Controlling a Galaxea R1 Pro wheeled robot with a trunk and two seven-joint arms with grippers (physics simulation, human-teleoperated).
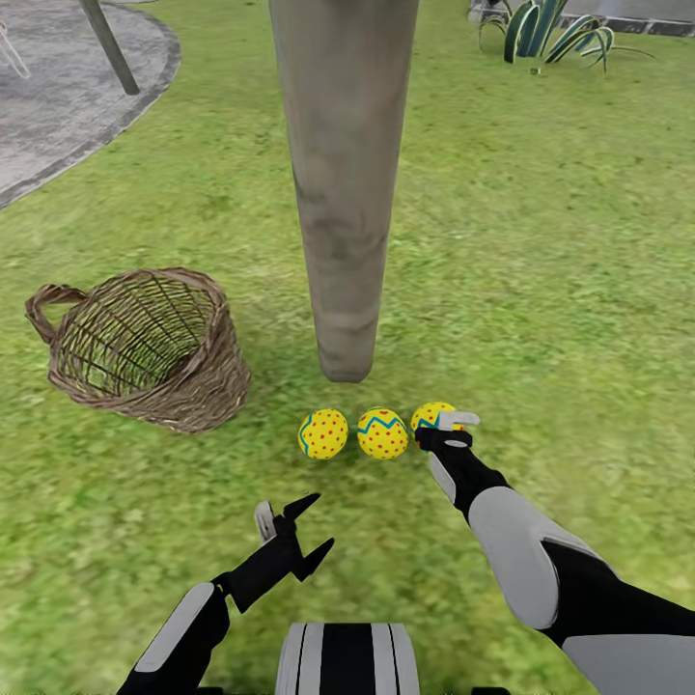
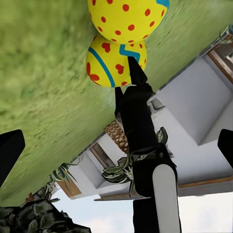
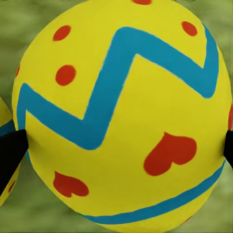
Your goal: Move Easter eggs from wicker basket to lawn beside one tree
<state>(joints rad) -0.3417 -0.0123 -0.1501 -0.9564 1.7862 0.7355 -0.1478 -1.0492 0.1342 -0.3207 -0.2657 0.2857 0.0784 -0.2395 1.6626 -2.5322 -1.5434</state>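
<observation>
Nearest to us, our own trunk (image 1: 347, 661) shows at the lower edge of the head view, and just beyond it our left claw (image 1: 307, 526) hangs over the lawn (image 1: 541, 290) with its two dark fingers spread wide and nothing between them. In the left wrist view we look past that claw's tips along our right arm (image 2: 145, 145) toward two of the eggs.

Farther out, our right claw (image 1: 446, 430) reaches the right egg (image 1: 430, 416), which rests on the grass. The right wrist view shows this egg (image 3: 124, 116) up close, with a dark fingertip (image 3: 10, 153) at each side of it; we cannot tell whether the fingers press on it or merely flank it.

The middle egg (image 1: 382, 433) and the left egg (image 1: 323, 433) lie in a row with it, all three close together on the lawn just before the foot of the tree (image 1: 343, 193).

To the left of the trunk, near it, the wicker basket (image 1: 145, 343) stands upright, its opening facing up, no egg inside.

Beyond, a grey patio (image 1: 68, 87) and spiky plants (image 1: 550, 34) edge the grass.
</observation>
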